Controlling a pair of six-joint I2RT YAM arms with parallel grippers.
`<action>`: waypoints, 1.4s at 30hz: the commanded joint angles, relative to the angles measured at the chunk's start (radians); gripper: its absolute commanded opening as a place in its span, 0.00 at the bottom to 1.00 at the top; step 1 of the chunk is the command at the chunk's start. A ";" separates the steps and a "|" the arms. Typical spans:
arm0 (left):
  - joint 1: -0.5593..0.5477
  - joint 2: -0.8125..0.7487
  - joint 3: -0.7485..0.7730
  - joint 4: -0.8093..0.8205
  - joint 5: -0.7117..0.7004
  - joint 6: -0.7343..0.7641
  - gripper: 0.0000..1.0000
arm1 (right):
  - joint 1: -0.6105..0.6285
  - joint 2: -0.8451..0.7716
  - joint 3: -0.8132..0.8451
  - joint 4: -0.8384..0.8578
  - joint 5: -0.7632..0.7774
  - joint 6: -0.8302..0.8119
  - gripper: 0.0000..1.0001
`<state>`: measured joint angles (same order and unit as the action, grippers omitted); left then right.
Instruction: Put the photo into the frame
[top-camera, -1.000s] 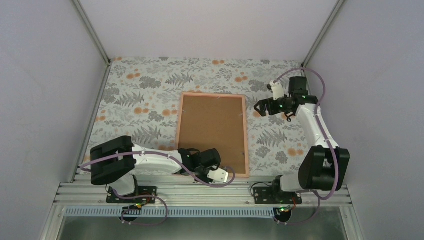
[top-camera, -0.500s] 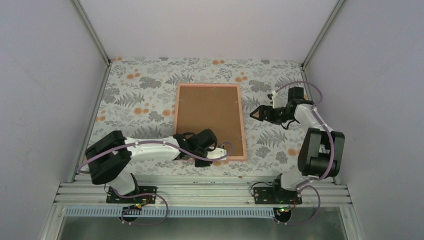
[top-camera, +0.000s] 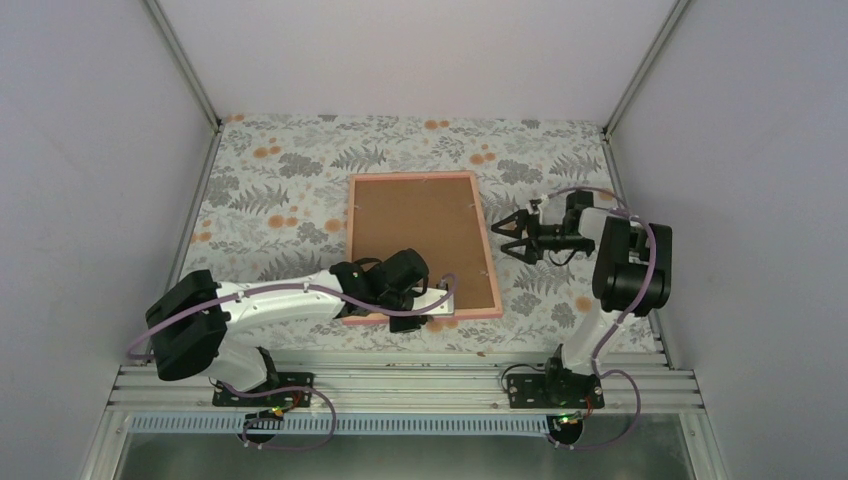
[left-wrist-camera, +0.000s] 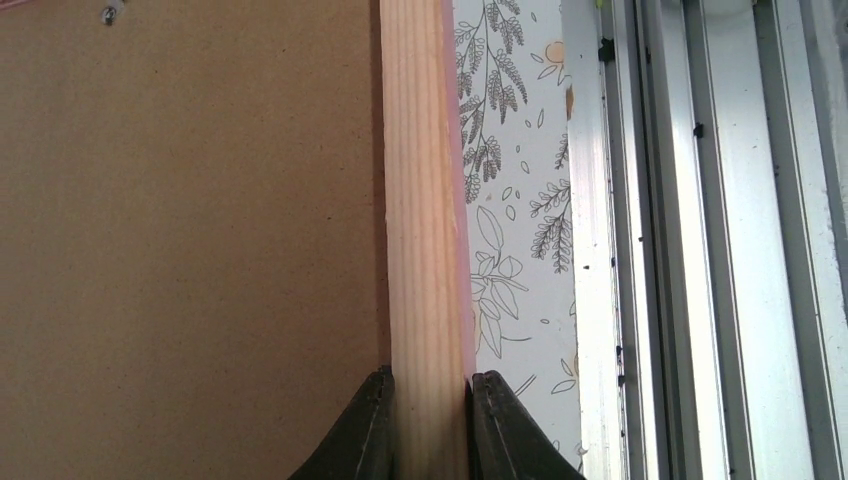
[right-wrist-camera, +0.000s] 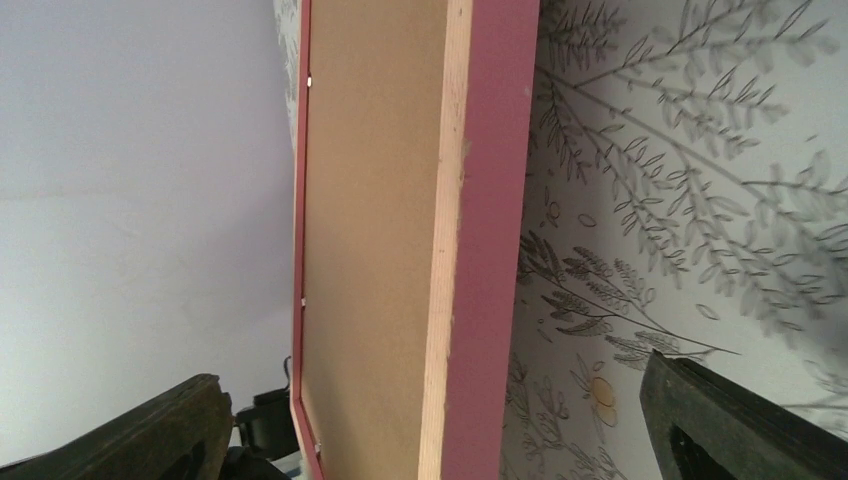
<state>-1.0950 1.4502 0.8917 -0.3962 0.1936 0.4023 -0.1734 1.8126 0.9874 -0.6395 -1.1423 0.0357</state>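
Observation:
The pink frame (top-camera: 490, 262) is back side up, its near edge lifted off the floral table, its brown backing board (top-camera: 415, 230) facing me. The photo is not in view. My left gripper (top-camera: 428, 306) is shut on the frame's near edge rail (left-wrist-camera: 425, 200); the black fingers (left-wrist-camera: 370, 430) pinch the pale wood from both sides. My right gripper (top-camera: 503, 239) is open, level with the frame's right side and just clear of it. In the right wrist view the frame's right edge (right-wrist-camera: 480, 250) stands between the wide-open fingers (right-wrist-camera: 730, 420).
The floral table cover (top-camera: 280, 200) surrounds the frame. An aluminium rail (top-camera: 400, 385) runs along the near edge, also in the left wrist view (left-wrist-camera: 700, 250). White walls enclose the left, back and right sides.
The left gripper has pushed the frame away from the near rail and turned it slightly. The right arm has lowered and moved its open gripper to the frame's right edge.

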 joint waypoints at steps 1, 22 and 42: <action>-0.001 -0.048 0.060 0.101 0.025 0.032 0.02 | 0.054 0.041 -0.037 0.068 -0.077 0.083 1.00; 0.002 -0.033 0.061 0.094 -0.110 0.112 0.03 | 0.137 0.071 0.079 0.000 -0.172 0.062 0.12; 0.454 -0.081 0.393 -0.098 -0.139 0.005 1.00 | 0.106 -0.118 0.691 -0.276 0.079 -0.164 0.04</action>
<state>-0.7685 1.3628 1.2171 -0.4686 0.0612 0.4923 -0.0601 1.7935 1.4994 -0.9405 -1.0603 0.0441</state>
